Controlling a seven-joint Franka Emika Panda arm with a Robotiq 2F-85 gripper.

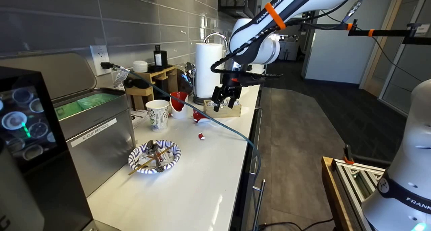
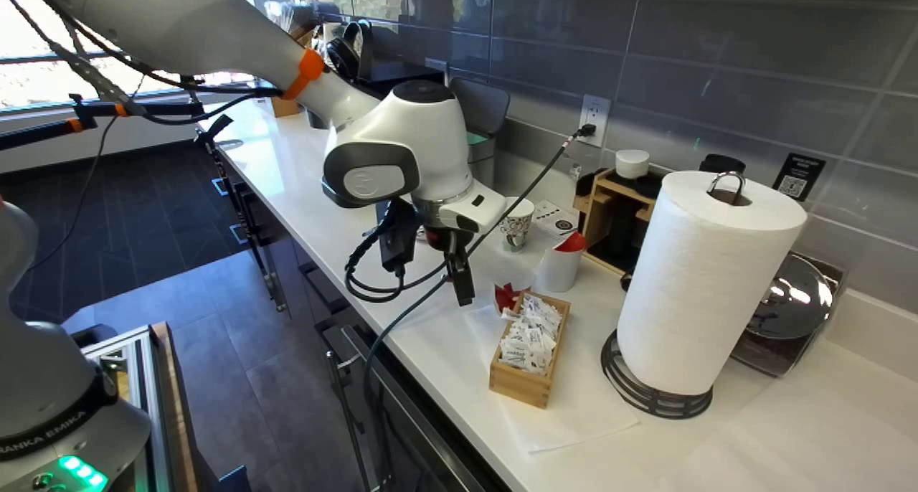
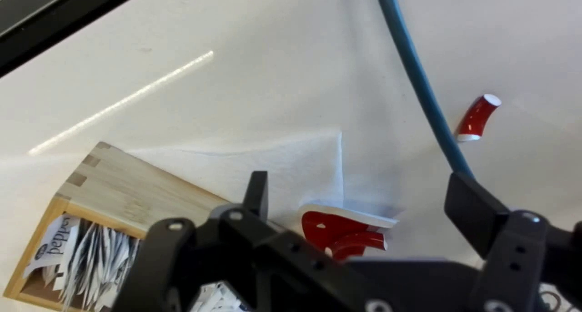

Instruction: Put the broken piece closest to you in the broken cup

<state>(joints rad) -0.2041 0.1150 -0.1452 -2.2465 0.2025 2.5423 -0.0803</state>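
The broken cup (image 1: 180,110) stands upright on the counter, white outside and red inside with a jagged rim; it also shows in an exterior view (image 2: 561,266). A small red curved shard (image 1: 201,136) with white ends lies alone on the counter; it also shows in the wrist view (image 3: 479,118). A larger red and white shard (image 3: 318,228) lies near the box; it shows in both exterior views (image 1: 198,116) (image 2: 506,297). My gripper (image 1: 224,106) is open and empty above the counter. In the wrist view its fingers (image 3: 359,184) flank the larger shard, partly hiding it.
A wooden box (image 2: 527,388) of packets stands beside the larger shard. A blue-green cable (image 3: 420,84) crosses above the counter between the shards. A white patterned paper cup (image 1: 157,118), a paper bowl (image 1: 133,160) with spoon, and a paper towel roll (image 2: 706,284) stand on the counter.
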